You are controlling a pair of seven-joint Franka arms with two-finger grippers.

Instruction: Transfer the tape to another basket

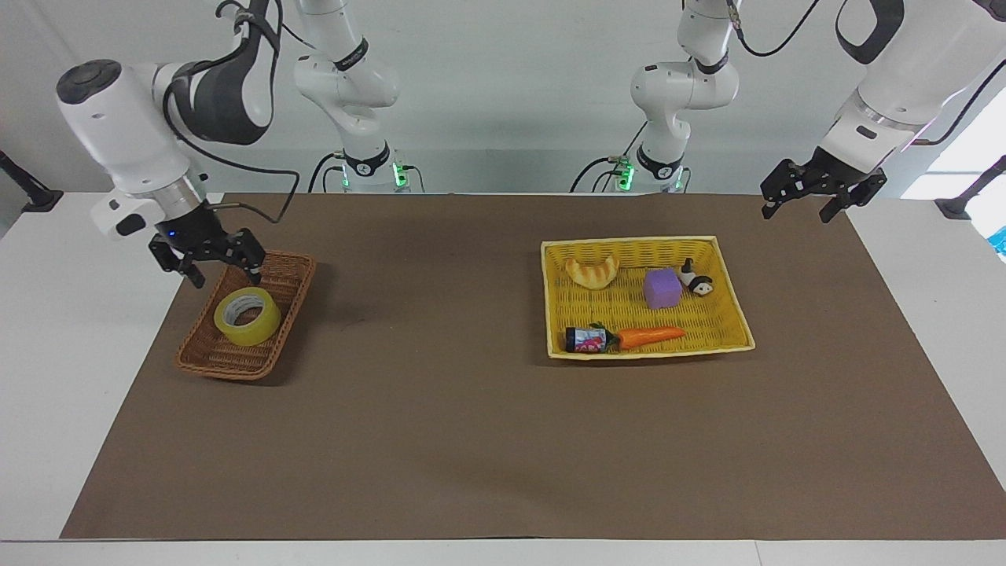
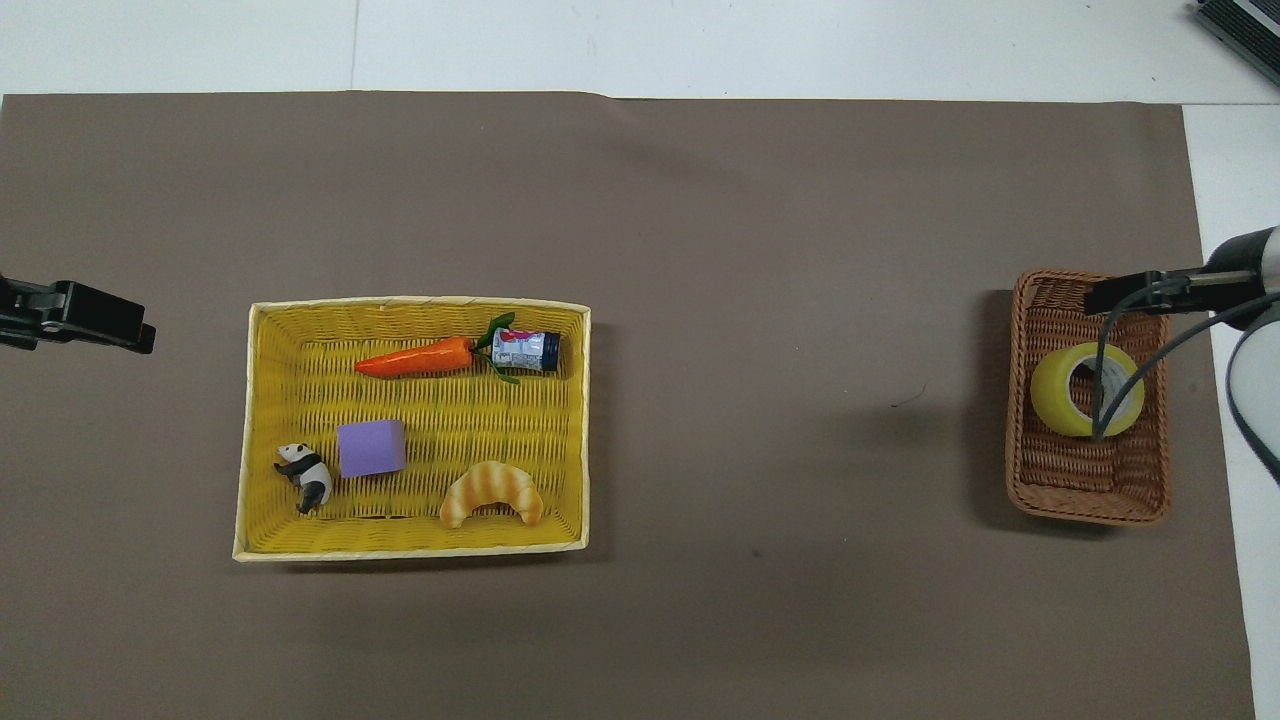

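Brown paper [image 1: 440, 409] is spread over a white table, with both arm bases seen at twelve o'clock of the facing view. The tape [image 1: 250, 328] is found inside the basket [image 1: 228, 358], at nine o'clock of that view, toward the right arm's end of the table. It lies on the wicker floor with its core upward, perhaps slightly tilted, though that is hard to judge from here.

The right gripper [image 1: 224, 275] is held in the air over the basket end farther from the robots, its fingers spread wide and nothing between them. No contact with the roll can be seen. From this, the tape is judged to be set down and the placing done.

The left gripper [image 1: 800, 206] is kept waiting over the paper's corner at two o'clock, its fingers likewise apart and empty.

A yellow tray [image 1: 550, 299] is set at three o'clock, well apart from the basket. A croissant [image 1: 592, 270], a purple block [image 1: 662, 288], a panda figure [image 1: 696, 281], a carrot [image 1: 651, 336] and a small can [image 1: 585, 339] are held in it. Nothing is seen on the paper between the two containers. In the overhead view, only the right arm's cable [image 2: 1100, 390] is draped across the tape.
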